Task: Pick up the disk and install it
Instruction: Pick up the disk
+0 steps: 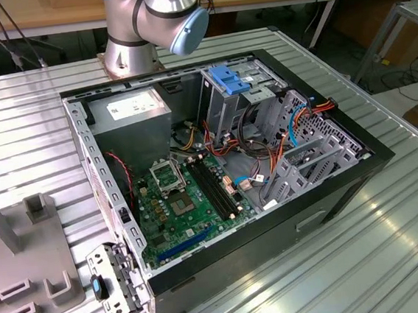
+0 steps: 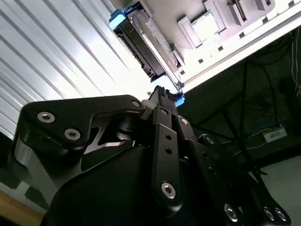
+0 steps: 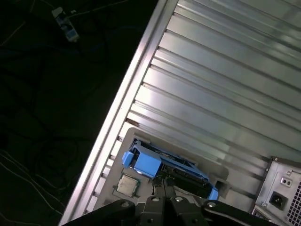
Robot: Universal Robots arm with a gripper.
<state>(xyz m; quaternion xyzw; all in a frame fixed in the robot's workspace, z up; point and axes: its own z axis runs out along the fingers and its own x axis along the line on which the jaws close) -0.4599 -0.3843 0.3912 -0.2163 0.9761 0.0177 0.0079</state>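
Blue plastic rail is framing the disk (image 3: 155,165) (image 2: 143,40), a grey-metal hard drive that is being held on edge in a slot of a grey fixture tray (image 3: 123,141), at the rim of the ribbed aluminium table (image 3: 225,70). Stood upright this way, its upper edge is being offered to a grasp from above. A processor chip (image 3: 126,184) is being cradled flat in a pocket of the same tray, just beside the drive.

In both wrist views the black gripper (image 3: 164,181) (image 2: 164,94) is being shown over the drive's upper edge, at a height that cannot be told. The claw is pressed together, yet whether it is touching the drive or pinching the rail cannot be told. The drive is judged not yet lifted, since it is sitting in its slot.

In the exterior view the open computer case (image 1: 331,196) is being presented on its side, so that the motherboard (image 1: 176,204) and the silver drive cage (image 1: 223,114) are being exposed from above. A fixed blue latch (image 1: 227,79) is sitting atop that cage, judged to be where the drive belongs. The arm's base (image 1: 135,38) is being seen behind the case.
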